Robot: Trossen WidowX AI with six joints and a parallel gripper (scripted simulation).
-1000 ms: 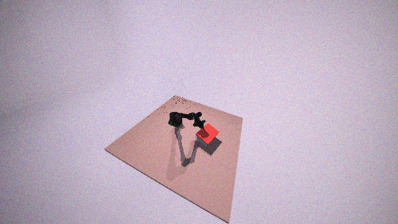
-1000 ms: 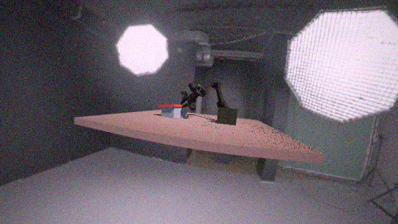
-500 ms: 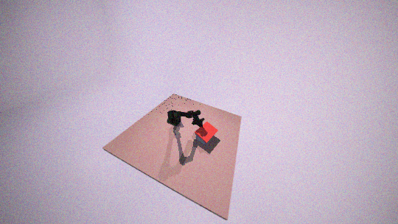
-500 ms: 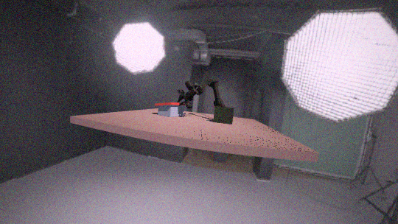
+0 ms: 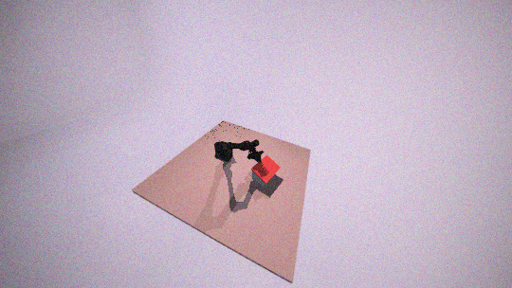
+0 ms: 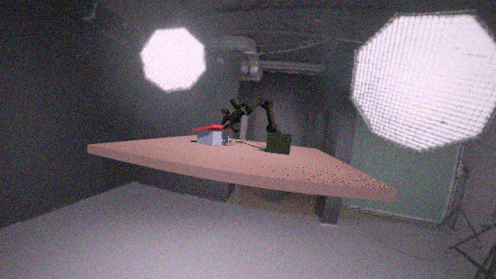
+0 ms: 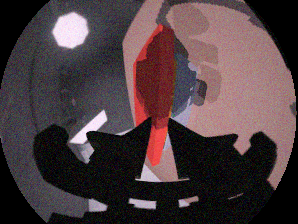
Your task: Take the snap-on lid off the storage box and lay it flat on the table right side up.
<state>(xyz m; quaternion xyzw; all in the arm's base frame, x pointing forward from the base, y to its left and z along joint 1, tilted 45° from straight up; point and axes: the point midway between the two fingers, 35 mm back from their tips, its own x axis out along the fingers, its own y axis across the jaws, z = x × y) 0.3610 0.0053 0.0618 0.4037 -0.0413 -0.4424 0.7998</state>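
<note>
The red lid (image 5: 271, 165) (image 6: 212, 127) (image 7: 163, 65) is on the blue-grey storage box (image 5: 258, 178) (image 6: 212, 138) (image 7: 185, 85). In the exterior view the lid looks slightly tilted, higher at the arm's side and lower at the far side, with the box upright on the table beneath it. My gripper (image 6: 223, 127) (image 7: 158, 120) is shut on the near edge of the lid. In the wrist view the lid runs between the two fingertips. How far the lid and box rim are apart is too small to tell.
The box stands on the pinkish table (image 5: 166, 191) (image 6: 161, 153). The arm's base (image 5: 223, 151) (image 6: 278, 143) stands on the same table, a short way from the box. Shadows of the arm and lid fall across the table top.
</note>
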